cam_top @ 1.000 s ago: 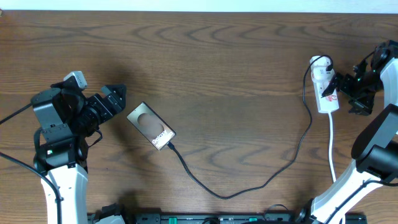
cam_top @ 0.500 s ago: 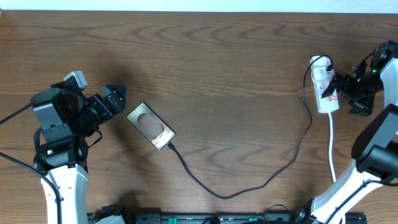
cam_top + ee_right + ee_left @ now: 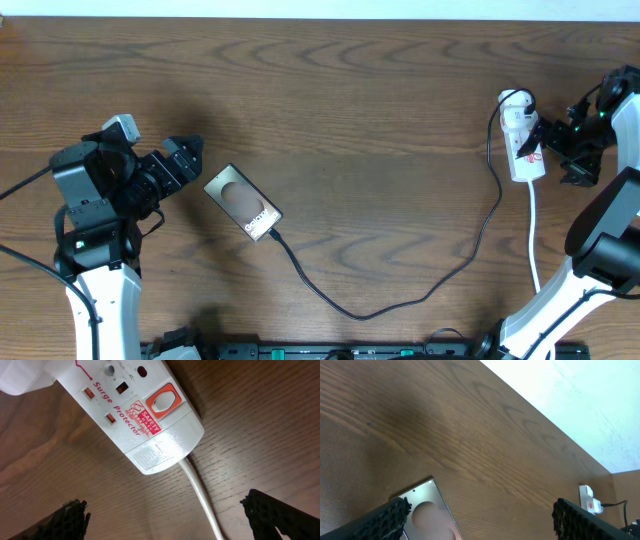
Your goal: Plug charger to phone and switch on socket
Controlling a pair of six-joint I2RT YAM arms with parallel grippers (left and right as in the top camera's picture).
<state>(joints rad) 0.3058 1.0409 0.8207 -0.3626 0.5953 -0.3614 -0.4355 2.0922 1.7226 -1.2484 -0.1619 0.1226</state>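
The phone (image 3: 243,203) lies flat at left centre, its glossy face up, also seen in the left wrist view (image 3: 427,515). The charger (image 3: 400,300) runs as a thin black cable from the phone's lower end across the table up to a plug in the white socket (image 3: 522,140). My left gripper (image 3: 186,160) stands open just left of the phone, apart from it. My right gripper (image 3: 560,150) is open beside the socket's right side; its wrist view shows the socket (image 3: 135,420), with a red switch (image 3: 162,402), above the spread fingertips (image 3: 70,517).
The socket's white cord (image 3: 533,235) trails toward the front edge (image 3: 202,500). A dark rail with cables (image 3: 350,350) runs along the table's front. A pale wall (image 3: 570,400) borders the table's far side.
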